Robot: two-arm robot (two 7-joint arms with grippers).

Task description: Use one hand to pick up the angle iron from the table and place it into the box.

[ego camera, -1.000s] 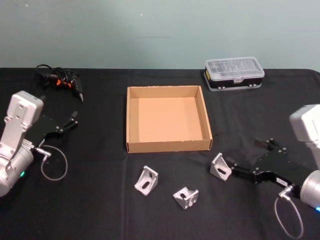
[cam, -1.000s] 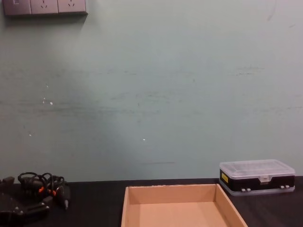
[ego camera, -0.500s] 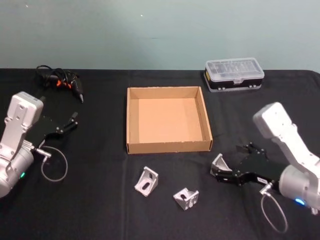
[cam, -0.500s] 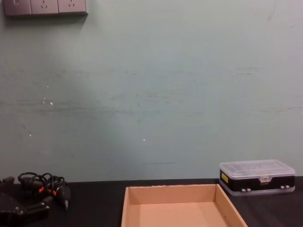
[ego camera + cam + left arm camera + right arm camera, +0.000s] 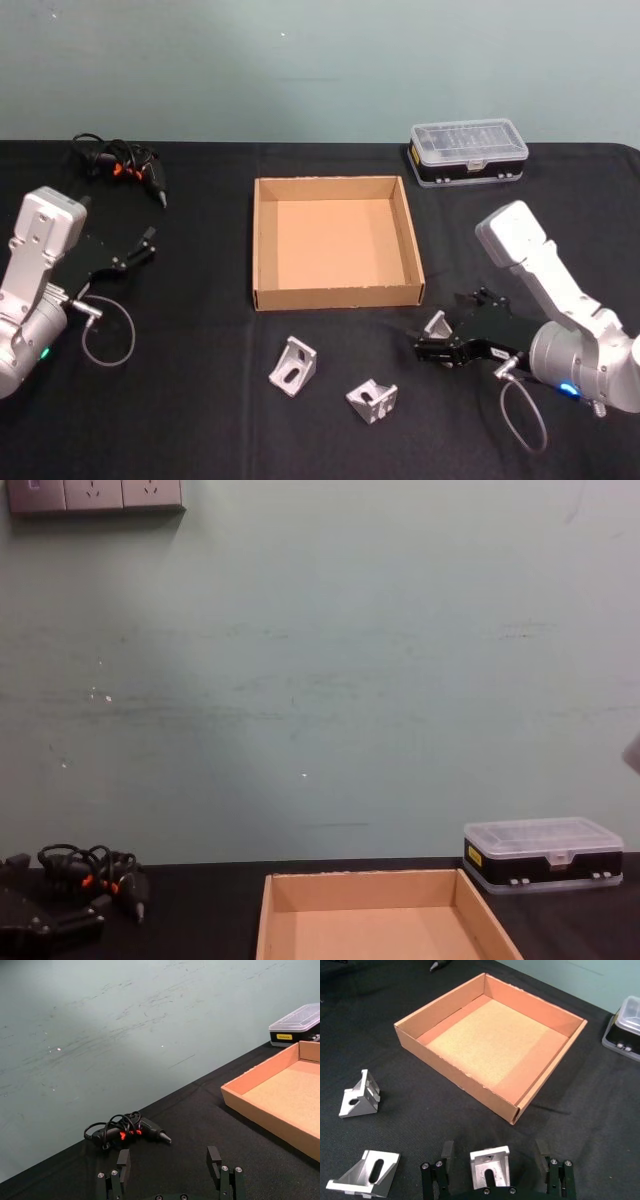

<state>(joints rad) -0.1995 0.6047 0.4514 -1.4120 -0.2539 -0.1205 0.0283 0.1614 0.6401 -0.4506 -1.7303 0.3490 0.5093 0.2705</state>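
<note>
angle irons: 3, all outside the box | first angle iron (image 5: 490,1166) on the table (image 5: 200,310), lower right of head view, between right gripper (image 5: 494,1151) fingers, spread wide, not clamped | second angle iron (image 5: 293,363), third angle iron (image 5: 372,399) lower centre | box (image 5: 262,240): 1, centre | left gripper (image 5: 169,1159): left edge, fingers apart, holding nothing

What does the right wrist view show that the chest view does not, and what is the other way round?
Right wrist view, not chest view: three angle irons on the table, one of them inside the open right hand, the other two lying apart. Chest view, not right wrist view: the wall sockets. Both: the box and the clear-lidded case.
</note>
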